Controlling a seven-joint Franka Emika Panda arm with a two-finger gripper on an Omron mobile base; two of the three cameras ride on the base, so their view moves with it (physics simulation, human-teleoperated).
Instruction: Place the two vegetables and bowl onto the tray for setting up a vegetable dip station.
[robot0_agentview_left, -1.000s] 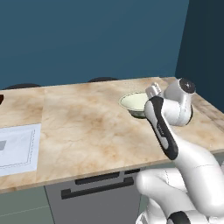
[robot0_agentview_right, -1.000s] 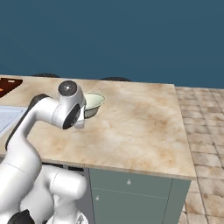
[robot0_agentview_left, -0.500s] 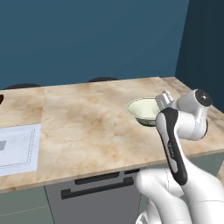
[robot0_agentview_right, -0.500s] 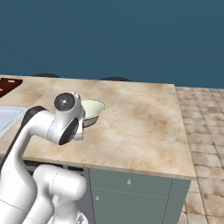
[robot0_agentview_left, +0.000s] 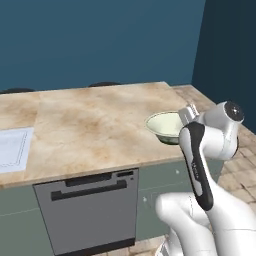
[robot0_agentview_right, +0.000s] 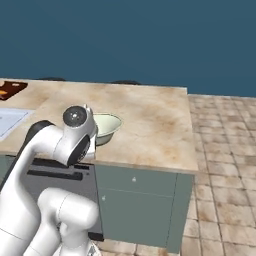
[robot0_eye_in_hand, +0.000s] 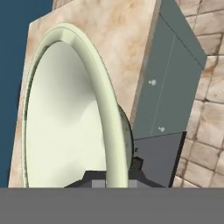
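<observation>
The pale greenish-white bowl (robot0_agentview_left: 165, 126) hangs close over the marble counter near its front edge, also in the right base view (robot0_agentview_right: 106, 127). In the hand view my gripper (robot0_eye_in_hand: 114, 175) is shut on the bowl's rim (robot0_eye_in_hand: 111, 131), one finger inside and one outside. My hand sits at the bowl's right side (robot0_agentview_left: 189, 112). Far to the left on the counter lies the dark reddish-brown tray (robot0_agentview_right: 16, 88). A small orange vegetable piece (robot0_agentview_right: 4, 92) rests on it.
A pale grey sink basin (robot0_agentview_left: 11, 146) is set into the counter's left part (robot0_agentview_right: 7, 119). A dark dishwasher front (robot0_agentview_left: 87, 210) lies below the counter. The counter ends at the right over tiled floor (robot0_agentview_right: 220, 165).
The whole picture has shifted: the base has moved, and the counter's front and right end now show more fully. The bowl stays in my shut gripper and has come nearer the counter's front edge.
</observation>
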